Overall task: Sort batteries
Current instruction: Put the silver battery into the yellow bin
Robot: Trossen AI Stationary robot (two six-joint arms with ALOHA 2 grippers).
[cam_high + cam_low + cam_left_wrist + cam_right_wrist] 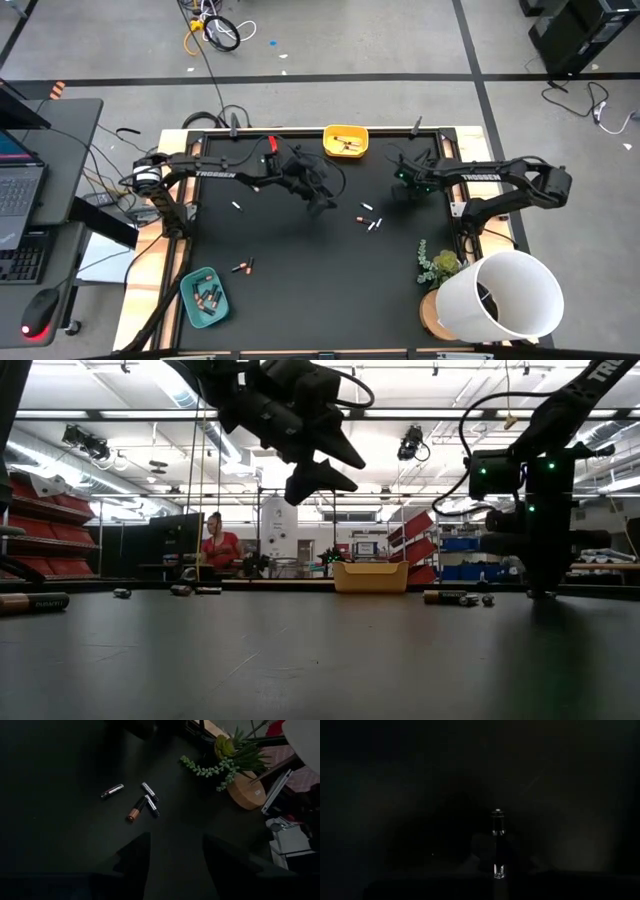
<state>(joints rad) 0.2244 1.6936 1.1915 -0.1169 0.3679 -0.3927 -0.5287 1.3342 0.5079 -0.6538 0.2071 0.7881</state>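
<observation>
**A:** The left claw (322, 203) hangs above the middle of the table (300, 300), jaws wide apart and empty. Where are the batteries?

**B:** Scattered. A cluster (368, 216) lies mid-table, between the two claws and a touch nearer the front. In the left wrist view it is three silvery cells and a copper one (136, 809), two of them touching. A lone cell (237, 205) sits towards the left edge, and a pair (242, 266) lies nearer the front left corner.

**A:** And the right claw (403, 193)?

**B:** It is low, right down at the tabletop, towards the right side. Its own camera shows one battery (497, 840) dead ahead, lengthwise, but the view is too dark. I can't tell whether it is open or closed on anything.

**A:** What's around?

**B:** A yellow tray (345, 141) sits at the middle of the back edge with a few cells in it. A teal tray (205, 297) is in the front left corner, holding copper ones. A plant (438, 262) on a wooden base crowds the front right corner, with a big white bucket (510, 295) beside it, just off the cluster's right.

**A:** Beyond the table?

**B:** There's a person in red (218, 545) far back in the room.
</observation>
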